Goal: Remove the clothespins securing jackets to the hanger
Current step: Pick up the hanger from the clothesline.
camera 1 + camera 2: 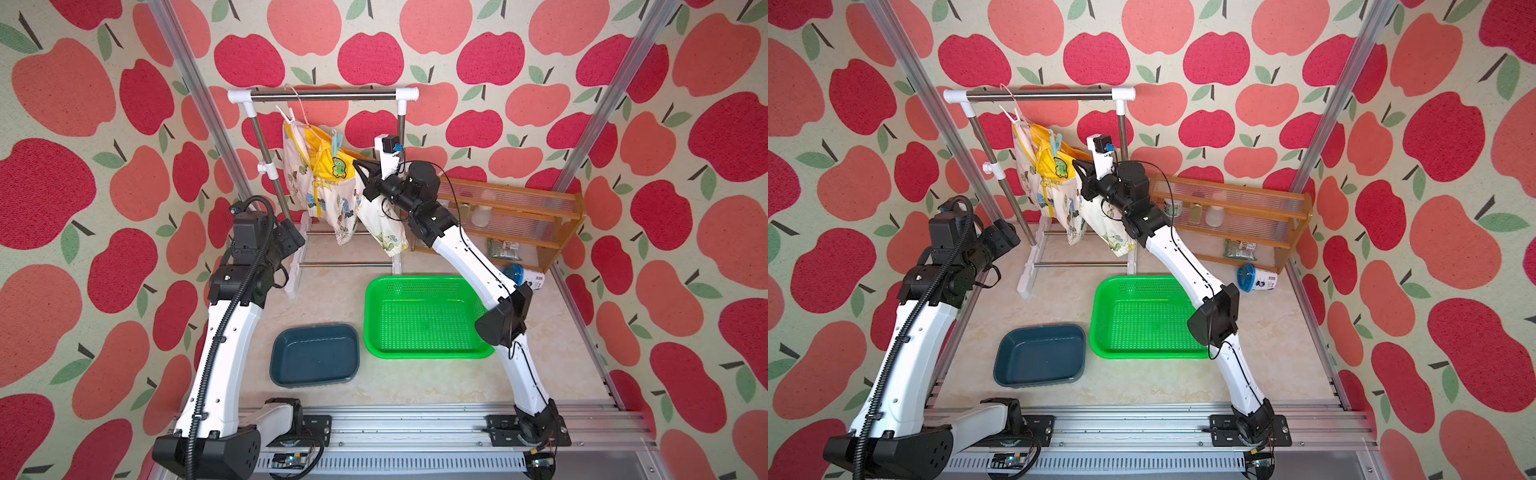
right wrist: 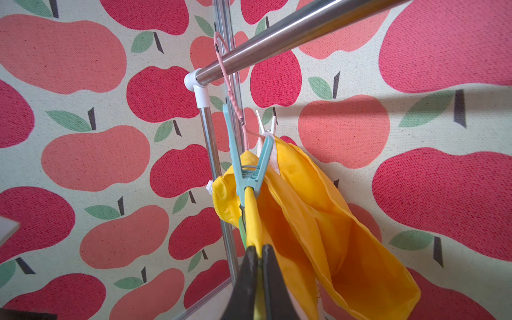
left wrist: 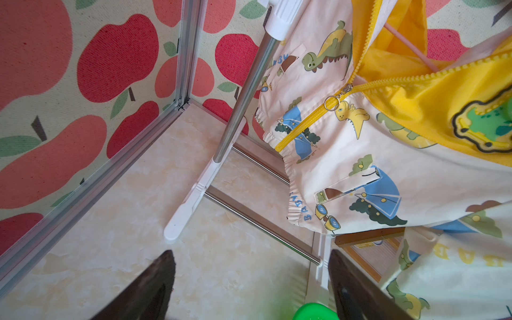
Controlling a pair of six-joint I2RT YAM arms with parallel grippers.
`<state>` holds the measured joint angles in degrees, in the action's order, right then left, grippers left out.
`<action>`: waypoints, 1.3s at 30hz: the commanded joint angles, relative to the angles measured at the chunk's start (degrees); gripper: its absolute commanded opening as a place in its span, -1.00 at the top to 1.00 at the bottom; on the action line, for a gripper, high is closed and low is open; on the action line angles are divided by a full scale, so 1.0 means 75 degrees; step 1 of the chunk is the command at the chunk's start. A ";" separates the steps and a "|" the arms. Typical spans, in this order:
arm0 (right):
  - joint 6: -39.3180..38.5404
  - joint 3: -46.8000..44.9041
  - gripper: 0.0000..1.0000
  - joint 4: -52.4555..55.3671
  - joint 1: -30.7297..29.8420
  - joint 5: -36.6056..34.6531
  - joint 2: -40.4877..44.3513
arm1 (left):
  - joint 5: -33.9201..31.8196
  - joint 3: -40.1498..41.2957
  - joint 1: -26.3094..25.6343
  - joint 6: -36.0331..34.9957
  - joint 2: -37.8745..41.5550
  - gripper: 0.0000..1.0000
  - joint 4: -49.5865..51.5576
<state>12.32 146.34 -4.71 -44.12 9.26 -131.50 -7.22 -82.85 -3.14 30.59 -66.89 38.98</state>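
Hovering beside the rack (image 1: 322, 96) post, left jaws stand apart, empty. Further back, right jaws pinch together on the jacket (image 1: 316, 195) by its yellow edge, just under one pale-blue clothespin (image 2: 250, 176) clipping it to the pink hanger (image 2: 235, 105), hooked over the rack bar. A white clothespin (image 2: 266, 123) shows behind.

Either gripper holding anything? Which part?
Right gripper pinches the jacket by its yellow edge, close to a blue clothespin. Left gripper open, empty.
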 commanded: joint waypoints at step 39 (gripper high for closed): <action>-0.0310 -0.0987 1.00 -0.2855 0.0210 -0.0698 0.1788 | -0.0717 0.0554 -0.1023 0.0480 0.0818 -0.75 0.0061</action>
<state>11.73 132.42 -17.21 -43.09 5.39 -117.10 -10.74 -79.07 -10.55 32.82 -62.41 38.00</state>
